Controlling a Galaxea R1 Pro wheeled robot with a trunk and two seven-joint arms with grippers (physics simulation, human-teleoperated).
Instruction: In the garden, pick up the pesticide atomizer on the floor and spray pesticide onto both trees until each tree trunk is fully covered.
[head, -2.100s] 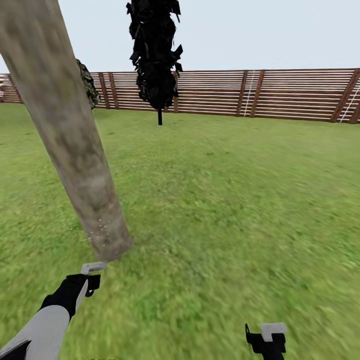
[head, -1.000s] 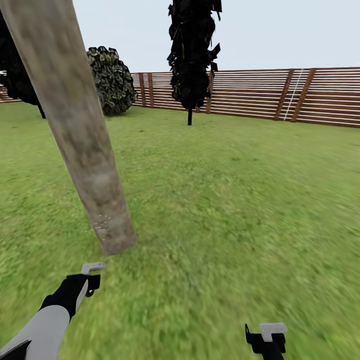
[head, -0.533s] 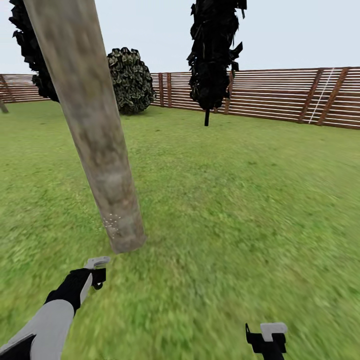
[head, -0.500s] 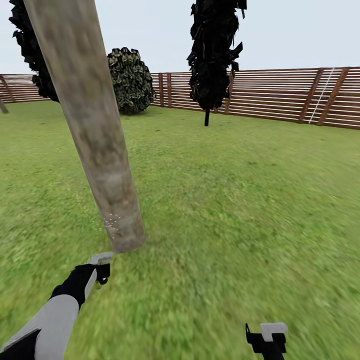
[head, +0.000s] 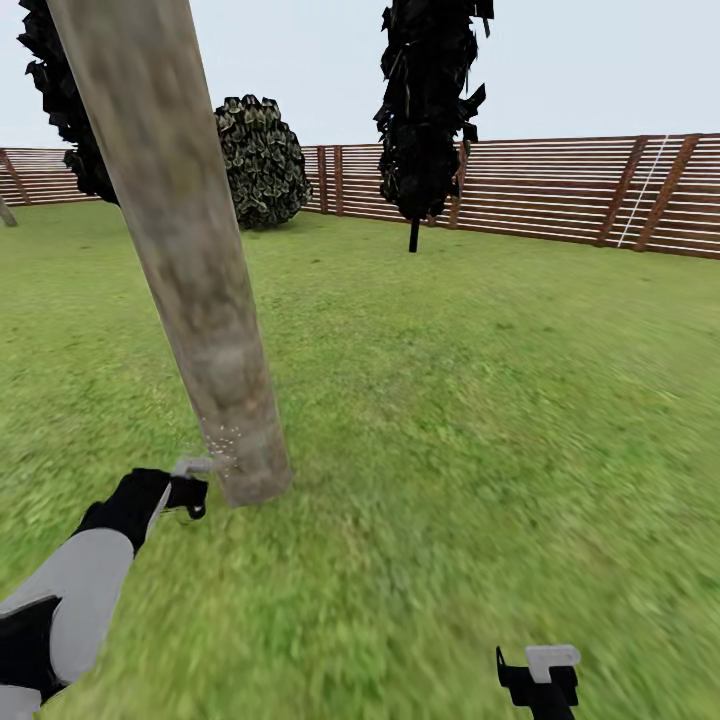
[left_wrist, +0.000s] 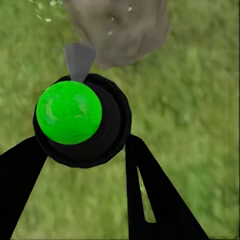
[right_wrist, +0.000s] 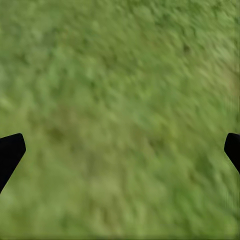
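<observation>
a: left gripper (head: 190, 482) has moved up to the tree trunk (head: 190, 270) base.
b: grip?
a: fingers (left_wrist: 150, 195) clamped on the pesticide atomizer (left_wrist: 82, 120), nozzle toward the bark, white pesticide (head: 222, 438) specks just ahead. right gripper (head: 540, 672) fingers wide apart, empty, over lawn (head: 480, 420).

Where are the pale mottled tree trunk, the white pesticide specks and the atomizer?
Pale grey-brown mottled tree trunk (head: 185, 270), head view, mid-column.
White pesticide specks (head: 222, 438), head view, trunk base.
Green-topped dark atomizer (left_wrist: 70, 112), left wrist view, green top.
</observation>
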